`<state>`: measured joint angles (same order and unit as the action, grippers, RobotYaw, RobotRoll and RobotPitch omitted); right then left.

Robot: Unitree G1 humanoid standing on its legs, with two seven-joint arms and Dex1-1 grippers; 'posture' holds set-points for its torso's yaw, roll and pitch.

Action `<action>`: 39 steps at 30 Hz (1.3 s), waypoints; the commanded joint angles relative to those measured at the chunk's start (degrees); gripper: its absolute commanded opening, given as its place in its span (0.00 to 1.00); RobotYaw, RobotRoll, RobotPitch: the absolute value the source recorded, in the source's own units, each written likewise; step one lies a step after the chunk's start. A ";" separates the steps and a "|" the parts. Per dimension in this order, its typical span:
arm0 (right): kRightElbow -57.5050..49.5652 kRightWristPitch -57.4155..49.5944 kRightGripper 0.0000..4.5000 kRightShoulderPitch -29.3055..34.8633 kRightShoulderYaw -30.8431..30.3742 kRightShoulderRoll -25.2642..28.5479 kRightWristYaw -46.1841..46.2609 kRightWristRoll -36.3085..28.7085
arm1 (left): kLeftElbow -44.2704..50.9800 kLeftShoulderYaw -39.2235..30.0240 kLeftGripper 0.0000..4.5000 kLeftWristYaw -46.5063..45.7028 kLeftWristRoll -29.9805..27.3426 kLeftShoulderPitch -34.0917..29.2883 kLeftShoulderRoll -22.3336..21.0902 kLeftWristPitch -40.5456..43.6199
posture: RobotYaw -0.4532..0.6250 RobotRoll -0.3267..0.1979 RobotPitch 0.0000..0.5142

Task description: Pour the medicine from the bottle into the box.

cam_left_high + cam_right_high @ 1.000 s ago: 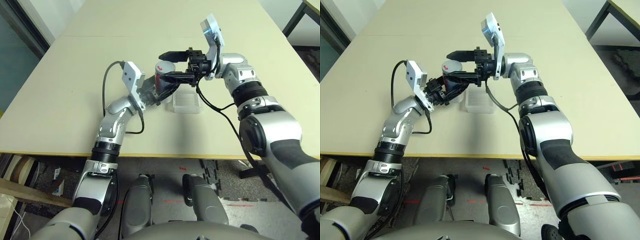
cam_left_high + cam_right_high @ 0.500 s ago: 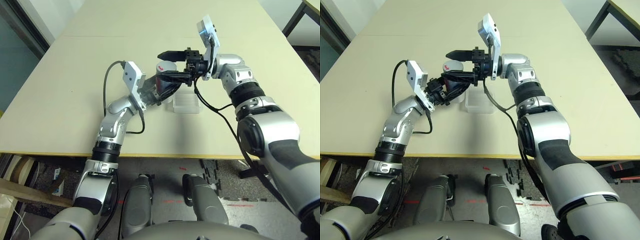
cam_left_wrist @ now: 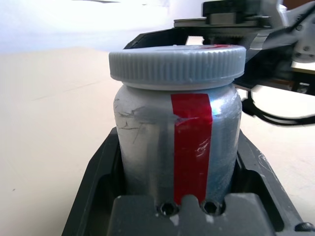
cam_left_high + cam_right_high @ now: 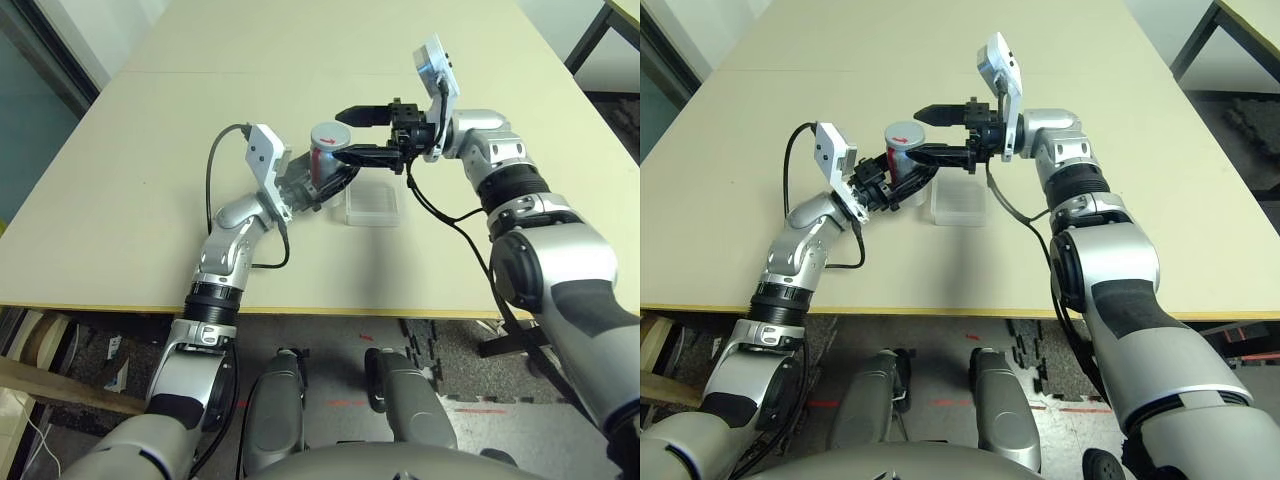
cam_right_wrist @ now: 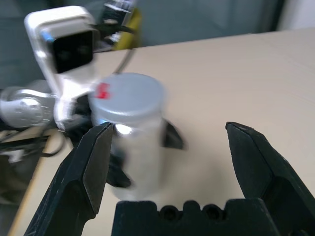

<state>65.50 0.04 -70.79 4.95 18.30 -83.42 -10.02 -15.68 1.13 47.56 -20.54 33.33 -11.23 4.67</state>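
The left pincer [image 4: 322, 188] is gripping the red-striped bottle [image 3: 172, 137]; the right pincer [image 5: 170, 162] is standing open at the bottle's two o'clock. The left wrist view is showing the cap's [image 3: 177, 66] ribbed side, which the right wrist view is blurring. The clear plastic box [image 4: 372, 204] is sitting on the desk [image 4: 130, 230], at the bottle's four o'clock. Since earlier, the right pincer is drawing away toward three o'clock, uncovering the cap.

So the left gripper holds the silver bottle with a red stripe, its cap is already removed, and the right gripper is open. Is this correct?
Not quite: the cap is on the bottle, as the left wrist view shows. The rest is right.
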 commanded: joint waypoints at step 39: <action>-1.51 -3.50 1.00 0.22 -0.44 1.17 -7.08 -0.81 | -0.34 0.38 0.60 0.74 0.27 1.72 0.37 -0.43 | 0.38 0.62 0.29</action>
<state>65.25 -2.96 -70.25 4.62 19.72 -89.55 -10.25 -15.70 1.08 47.77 -20.54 34.99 -10.80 4.47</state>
